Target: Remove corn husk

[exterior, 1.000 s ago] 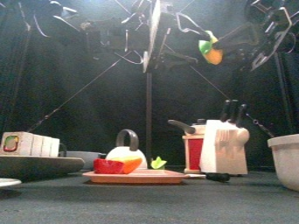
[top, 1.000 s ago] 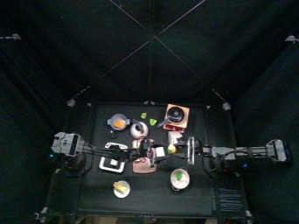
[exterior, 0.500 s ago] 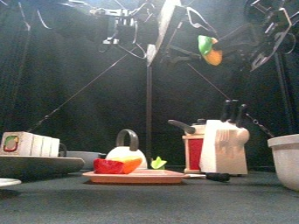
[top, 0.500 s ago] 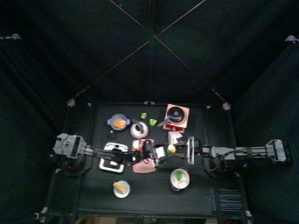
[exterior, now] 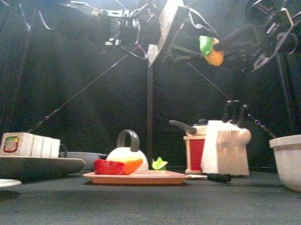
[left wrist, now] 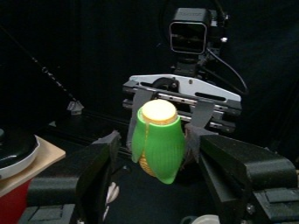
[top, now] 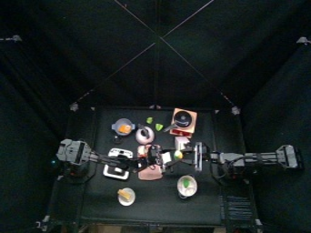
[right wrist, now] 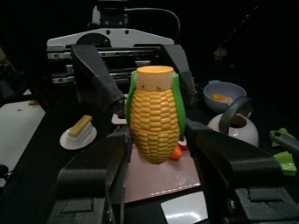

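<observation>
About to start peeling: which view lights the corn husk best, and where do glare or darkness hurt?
Left wrist view: the pale green leafy corn husk is brightly lit against black, though the cob tip glares. Right wrist view: kernels evenly lit, husk only a thin edge. Front view: bright glare along the top near it. Top view: dim, husk a speck.

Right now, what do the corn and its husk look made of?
Corn: likely moulded plastic, a toy; the kernels are even and glossy yellow. Husk: smooth bright green with a sheen and a stiff shape, probably plastic too, though soft rubber can't be ruled out.
</observation>
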